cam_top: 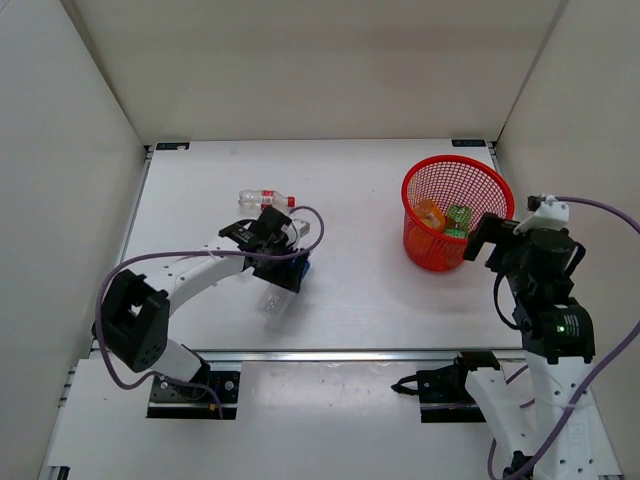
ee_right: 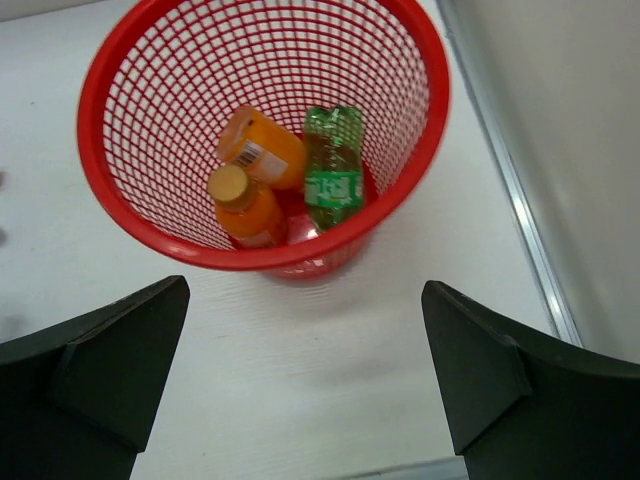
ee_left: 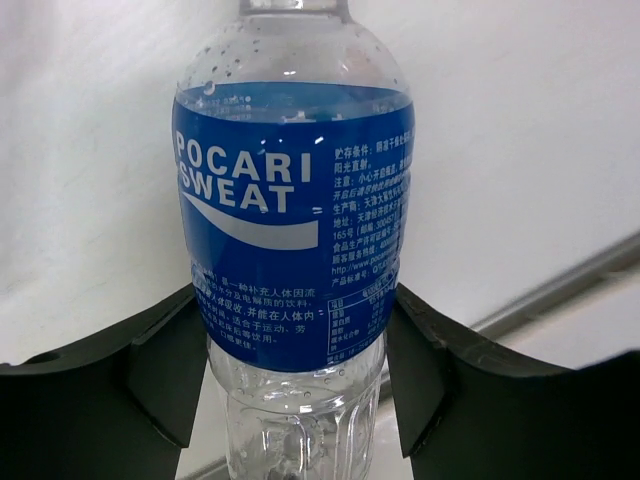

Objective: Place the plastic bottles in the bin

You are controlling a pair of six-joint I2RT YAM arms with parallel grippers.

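- Blue and white label, clear plastic: this bottle sits between the fingers of my left gripper, which pinches it at the label's lower edge, one black finger pressed to each side. Droplets dot the inside of its shoulder.
- From above, this bottle is at mid-left of the white table; I cannot tell whether it rests on the surface or hangs just off it.
- My right gripper is spread wide, with nothing between its fingers, and hovers at the near side of the bin.
- The red mesh bin stands upright at the table's far right, near the side wall.
- Inside it lie two orange bottles, touching each other, and a green bottle just beside them.
- Farthest from me on the left, a clear bottle with a red label and cap lies on its side on the table, just beyond my left gripper and well apart from the bin.
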